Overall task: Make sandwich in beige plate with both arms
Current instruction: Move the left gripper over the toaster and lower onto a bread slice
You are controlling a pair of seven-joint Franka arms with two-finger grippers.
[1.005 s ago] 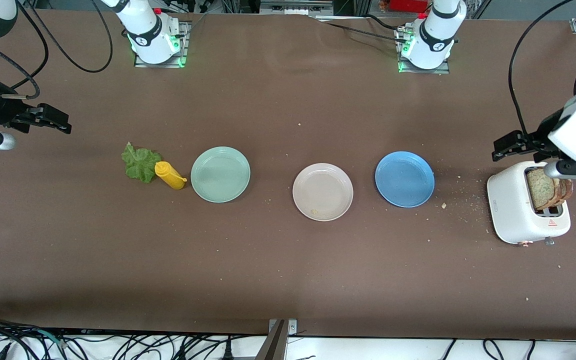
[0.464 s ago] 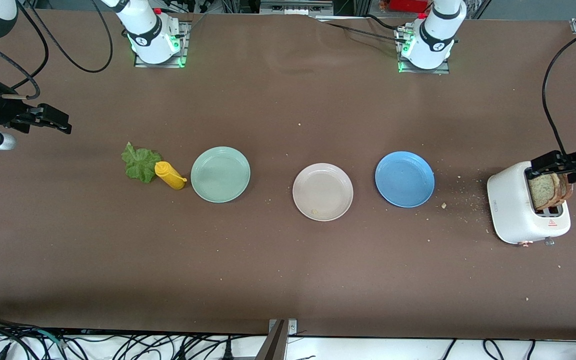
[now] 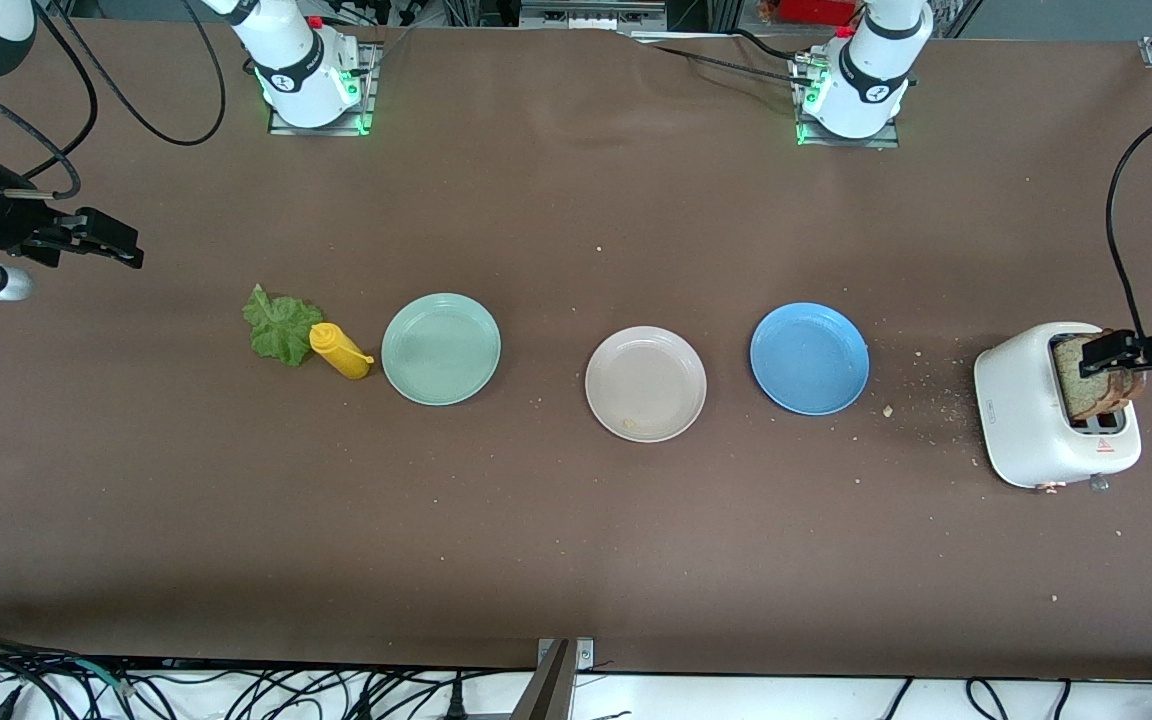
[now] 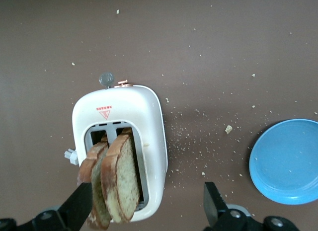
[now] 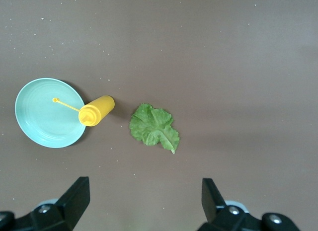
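Slices of speckled toast (image 3: 1084, 385) (image 4: 120, 177) stand up out of a white toaster (image 3: 1021, 415) (image 4: 121, 114) at the left arm's end of the table. My left gripper (image 3: 1108, 355) (image 4: 146, 207) hovers open just over them, one finger beside the outer slice, the other over bare table past the toaster's side. The beige plate (image 3: 646, 383) sits mid-table, holding only a crumb. The lettuce leaf (image 3: 280, 325) (image 5: 154, 126) lies flat toward the right arm's end. My right gripper (image 3: 124, 245) (image 5: 144, 201) waits open and holds nothing, above the table at that end.
A yellow squeeze bottle (image 3: 339, 351) (image 5: 97, 111) lies between the lettuce and a mint-green plate (image 3: 441, 349) (image 5: 47, 114). A blue plate (image 3: 809, 358) (image 4: 285, 161) sits between the beige plate and the toaster. Crumbs dot the table near the toaster.
My left gripper has swung toward the table's end and come down over the toaster, still above the toast tops. The right arm has stayed still.
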